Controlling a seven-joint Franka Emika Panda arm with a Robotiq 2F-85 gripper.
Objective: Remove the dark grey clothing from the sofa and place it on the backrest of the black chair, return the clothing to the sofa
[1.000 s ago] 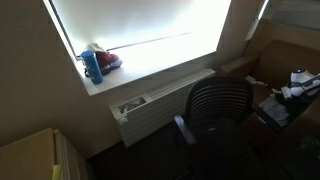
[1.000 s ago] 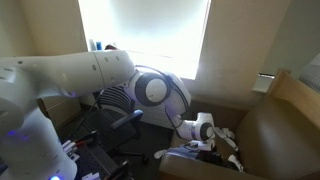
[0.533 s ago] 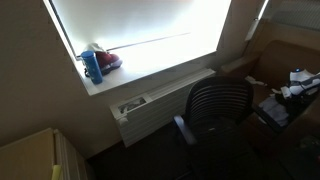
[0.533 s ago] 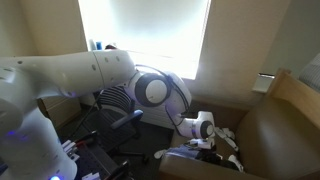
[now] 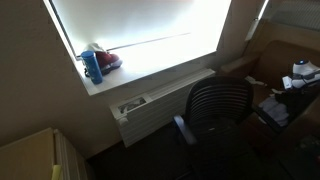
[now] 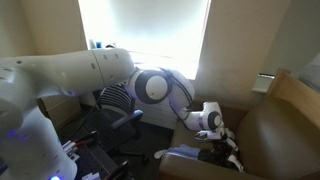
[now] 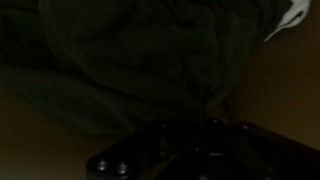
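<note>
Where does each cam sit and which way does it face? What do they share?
Exterior view: high up, looking down on the window, radiator and black chair; only the tool shows, at the right edge.
Exterior view: beside the robot, facing window and sofa; the white arm fills the left.
Wrist view: on the wrist, close on the dark grey clothing; tool body along the bottom.
Shared: both exterior views show chair, window, tool.

Both exterior views face window [image 5: 140,40], sharing black chair [image 5: 218,105]; wrist view close over dark grey clothing [image 7: 120,60].
</note>
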